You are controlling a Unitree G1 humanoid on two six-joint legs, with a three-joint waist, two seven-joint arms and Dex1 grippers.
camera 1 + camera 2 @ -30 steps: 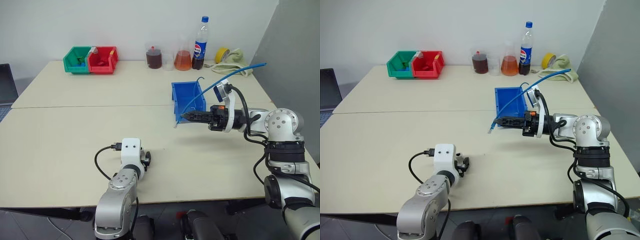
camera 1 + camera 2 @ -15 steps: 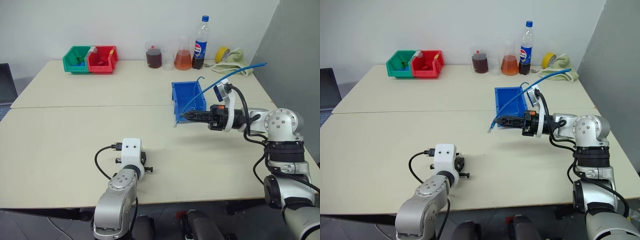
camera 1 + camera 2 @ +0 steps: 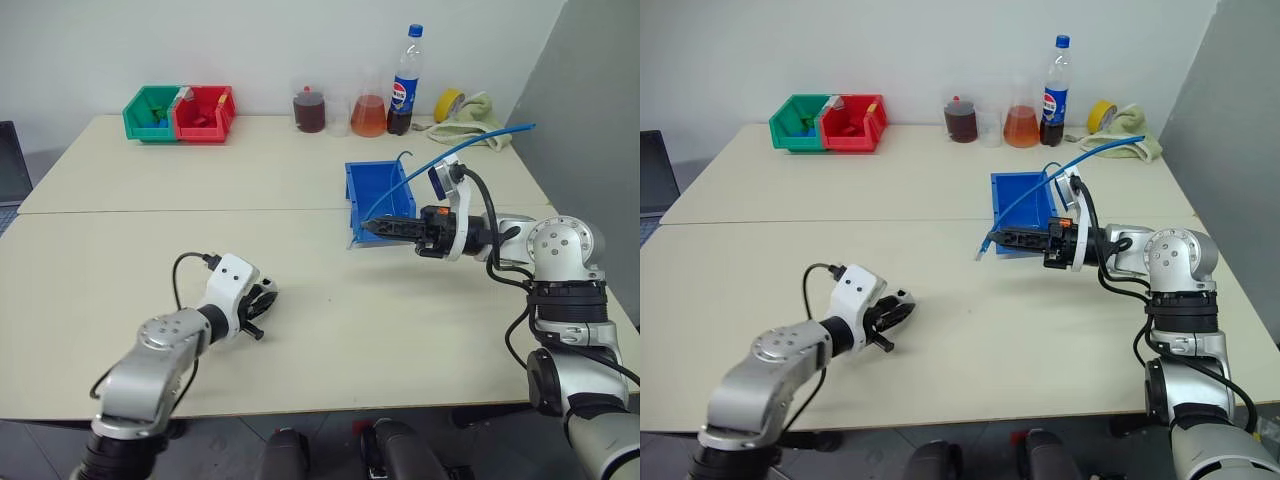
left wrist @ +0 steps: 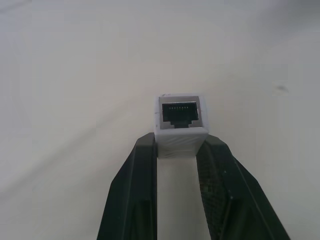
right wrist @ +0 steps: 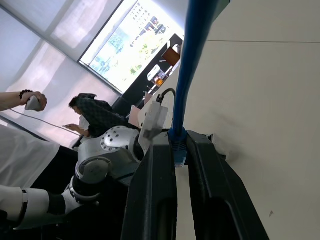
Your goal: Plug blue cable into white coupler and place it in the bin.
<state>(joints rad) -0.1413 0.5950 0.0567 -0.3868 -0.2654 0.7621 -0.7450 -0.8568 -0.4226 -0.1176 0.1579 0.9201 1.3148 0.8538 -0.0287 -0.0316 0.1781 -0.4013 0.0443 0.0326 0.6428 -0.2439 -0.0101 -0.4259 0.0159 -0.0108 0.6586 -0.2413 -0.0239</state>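
Observation:
The white coupler [image 4: 181,125] is pinched between the two black fingers [image 4: 142,180] of my left gripper [image 3: 262,300], shut on it a little above the near table, its dark socket facing back toward the wrist. My right gripper [image 3: 366,228] hovers level in front of the blue bin [image 3: 352,192] and is shut on the blue cable [image 5: 197,60] just behind its plug. The plug end [image 3: 981,252] hangs past the fingertips. From there the cable arcs up and to the right over the bin.
A green bin [image 3: 150,112] and a red bin [image 3: 205,112] stand at the table's far left. Flasks of dark and orange liquid [image 3: 368,117], a cola bottle [image 3: 404,85], a yellow tape roll [image 3: 449,104] and a cloth [image 3: 478,118] line the far edge. A person [image 5: 95,117] sits elsewhere in the room.
My left gripper has closed on the white coupler, lifted it off the table and swung left with its wrist turned. The right arm has kept still with the cable.

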